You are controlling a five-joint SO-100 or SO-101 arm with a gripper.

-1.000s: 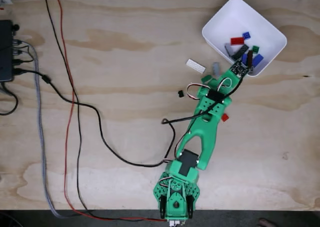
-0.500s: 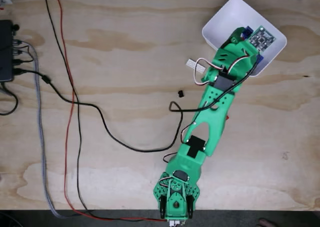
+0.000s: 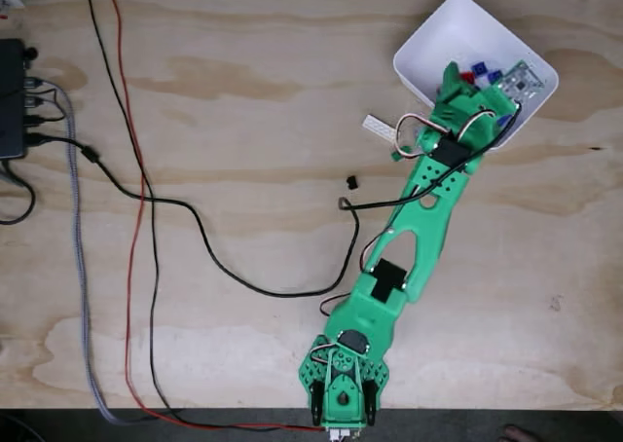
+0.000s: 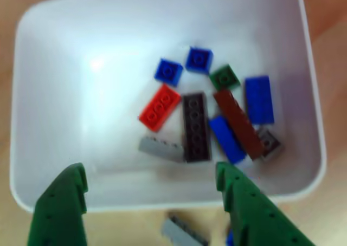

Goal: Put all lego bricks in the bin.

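Note:
The white bin [image 3: 456,35] stands at the table's upper right in the fixed view. My green gripper [image 3: 458,84] hangs over its near edge. In the other view, the open gripper [image 4: 149,173] spreads its two green fingers [image 4: 60,205] wide with nothing between them. The bin [image 4: 81,99] holds several lego bricks: a red one [image 4: 159,107], a long black one [image 4: 196,125], a brown one [image 4: 238,124], a grey one [image 4: 161,148], a green one [image 4: 224,77] and several blue ones [image 4: 258,98]. A grey brick [image 4: 181,232] lies on the wood just outside the bin's near wall.
A white flat plate [image 3: 380,127] and a tiny black piece [image 3: 351,181] lie on the table left of the arm. Black, red and grey cables [image 3: 146,218] run across the left half. A black box [image 3: 12,101] sits at the left edge.
The arm has stretched from beside the bin's near corner out over the bin. In the last half second the wrist tipped down and drew back slightly.

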